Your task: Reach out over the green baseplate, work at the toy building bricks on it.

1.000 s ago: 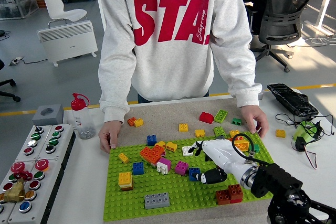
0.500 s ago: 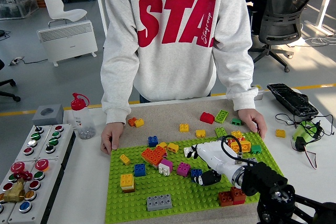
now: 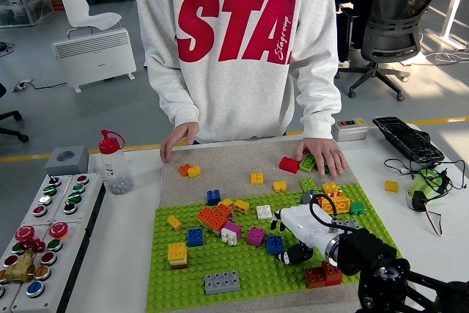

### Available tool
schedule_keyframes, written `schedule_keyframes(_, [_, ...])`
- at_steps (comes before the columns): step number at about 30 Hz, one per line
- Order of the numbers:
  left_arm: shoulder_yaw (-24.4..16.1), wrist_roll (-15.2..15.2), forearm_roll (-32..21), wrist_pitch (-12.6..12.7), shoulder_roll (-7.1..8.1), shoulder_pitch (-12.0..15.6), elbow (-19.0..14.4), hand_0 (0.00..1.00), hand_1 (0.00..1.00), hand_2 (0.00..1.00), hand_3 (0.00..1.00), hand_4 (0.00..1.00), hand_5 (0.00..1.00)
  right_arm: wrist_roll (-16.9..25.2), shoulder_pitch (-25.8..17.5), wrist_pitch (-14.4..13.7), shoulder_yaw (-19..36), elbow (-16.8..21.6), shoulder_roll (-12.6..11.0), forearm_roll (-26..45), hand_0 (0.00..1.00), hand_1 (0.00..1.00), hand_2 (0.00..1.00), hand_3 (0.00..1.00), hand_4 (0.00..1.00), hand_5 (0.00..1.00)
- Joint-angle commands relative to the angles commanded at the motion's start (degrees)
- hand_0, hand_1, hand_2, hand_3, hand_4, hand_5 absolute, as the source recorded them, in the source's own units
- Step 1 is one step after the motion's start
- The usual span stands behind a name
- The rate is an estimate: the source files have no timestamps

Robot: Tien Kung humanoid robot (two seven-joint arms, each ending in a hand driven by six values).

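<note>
Green is the big baseplate (image 3: 242,276) lying flat on the tabletop (image 3: 124,254), and the toy bricks are scattered over its middle and far part. My right hand (image 3: 289,236) comes in from the lower right and hangs low over the plate. Its white back is up and its black fingers (image 3: 296,255) are curled down and in. I cannot tell for sure if they pinch anything, but I see nothing held in them. The blue brick (image 3: 273,244) sits just to the left of my fingertips, touching them or almost touching. The purple brick (image 3: 255,236) is next to it on the left, and the white brick (image 3: 264,212) is a little farther back. So the closest bricks lie to the left of my hand, and I think my next move must go that way, sideways and a bit down. My left hand is not in the picture, so the right one is the one to use. The blue brick is short and square, so it has no long side to line up with. A person stands at the far side with both hands (image 3: 322,155) flat near the far edge, away from my hand.
</note>
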Motion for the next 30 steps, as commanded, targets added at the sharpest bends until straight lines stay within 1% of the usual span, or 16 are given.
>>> schedule_keyframes(18, [0.14, 0.03, -0.08, 0.0, 0.01, 0.12, 0.0, 0.69, 0.699, 0.679, 0.623, 0.367, 0.998, -0.11, 1.26, 0.36, -0.58, -3.37, 1.35, 0.64, 0.097, 0.296, 0.616, 0.638, 0.813, 0.286])
schedule_keyframes(30, [0.17, -0.04, -0.4, 0.08, 0.05, -0.18, 0.0, 0.69, 0.699, 0.679, 0.624, 0.367, 0.998, 0.11, 2.14, 0.18, -1.43, -4.17, 1.66, 0.53, 0.092, 0.292, 0.61, 0.626, 0.802, 0.287])
